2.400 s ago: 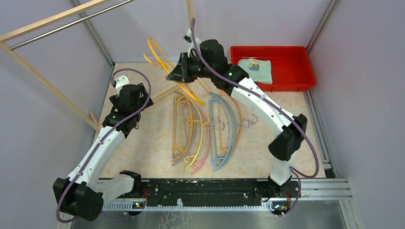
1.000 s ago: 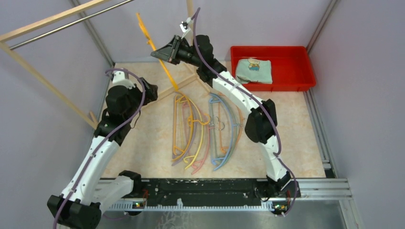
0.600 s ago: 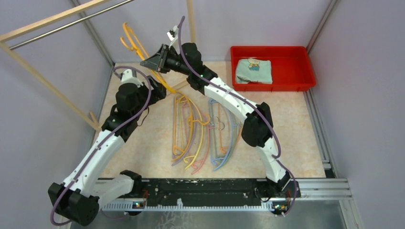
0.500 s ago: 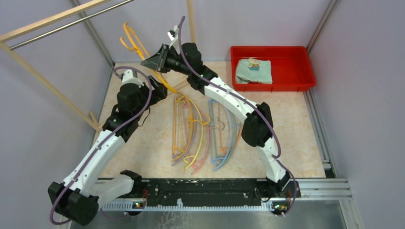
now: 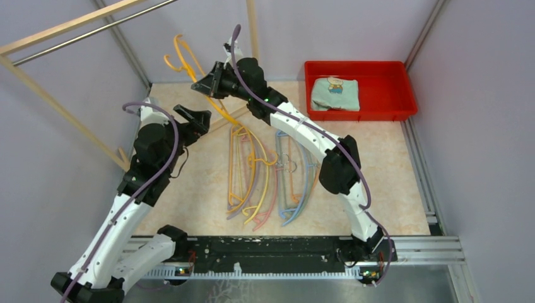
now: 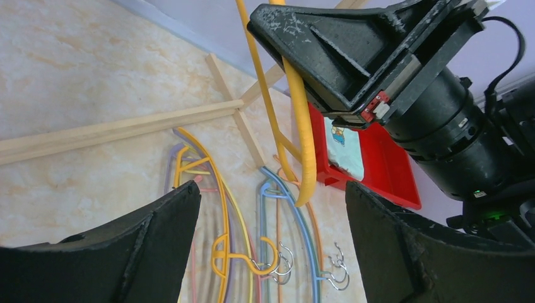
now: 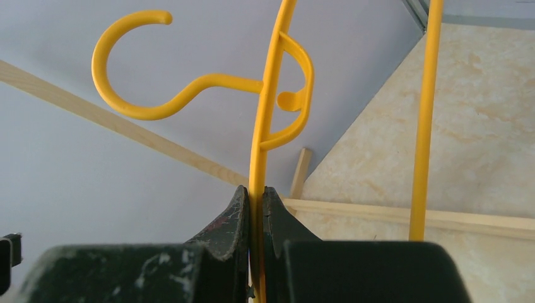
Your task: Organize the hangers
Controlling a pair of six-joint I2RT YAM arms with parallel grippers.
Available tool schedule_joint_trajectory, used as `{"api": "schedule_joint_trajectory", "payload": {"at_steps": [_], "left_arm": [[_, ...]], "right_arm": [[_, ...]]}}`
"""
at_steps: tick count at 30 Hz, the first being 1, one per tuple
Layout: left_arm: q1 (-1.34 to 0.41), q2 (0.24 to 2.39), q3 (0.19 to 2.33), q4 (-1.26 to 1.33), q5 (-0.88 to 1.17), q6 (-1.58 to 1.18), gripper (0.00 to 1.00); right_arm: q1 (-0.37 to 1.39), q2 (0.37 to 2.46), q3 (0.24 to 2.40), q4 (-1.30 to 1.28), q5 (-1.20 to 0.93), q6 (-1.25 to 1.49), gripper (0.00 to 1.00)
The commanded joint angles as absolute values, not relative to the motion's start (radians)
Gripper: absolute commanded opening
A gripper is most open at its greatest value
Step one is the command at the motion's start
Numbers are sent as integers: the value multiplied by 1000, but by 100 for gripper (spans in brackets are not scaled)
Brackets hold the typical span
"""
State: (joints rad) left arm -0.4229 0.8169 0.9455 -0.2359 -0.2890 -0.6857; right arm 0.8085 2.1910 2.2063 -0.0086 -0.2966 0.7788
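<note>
- The right hand point(image 5: 202, 84) is clamped on a yellow hanger point(image 6: 303, 145), holding it in the air over the far left corner of the desk point(image 5: 391, 189).
- The left hand point(image 5: 194, 118) hangs near the hanger's lower end, fingers wide apart, gripping nothing.
- The wooden rack point(image 5: 63, 28) stands along the left.
- A red tray point(image 5: 353, 115) sits at the far right.
- The other hangers point(image 5: 249, 165) lie heaped mid-desk.
</note>
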Motion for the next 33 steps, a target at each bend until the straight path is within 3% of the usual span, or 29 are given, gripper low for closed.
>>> {"api": "schedule_joint_trajectory", "payload": {"at_steps": [1, 14, 33], "left_arm": [[-428, 848, 914, -221, -281, -731, 91], [-445, 943, 867, -65, -243, -779, 91], [-449, 748, 887, -248, -238, -809, 91]], "right_arm": [[813, 2148, 2246, 80, -299, 806, 0], [866, 2184, 2297, 72, -307, 862, 0], [861, 2233, 2359, 7, -306, 842, 0]]}}
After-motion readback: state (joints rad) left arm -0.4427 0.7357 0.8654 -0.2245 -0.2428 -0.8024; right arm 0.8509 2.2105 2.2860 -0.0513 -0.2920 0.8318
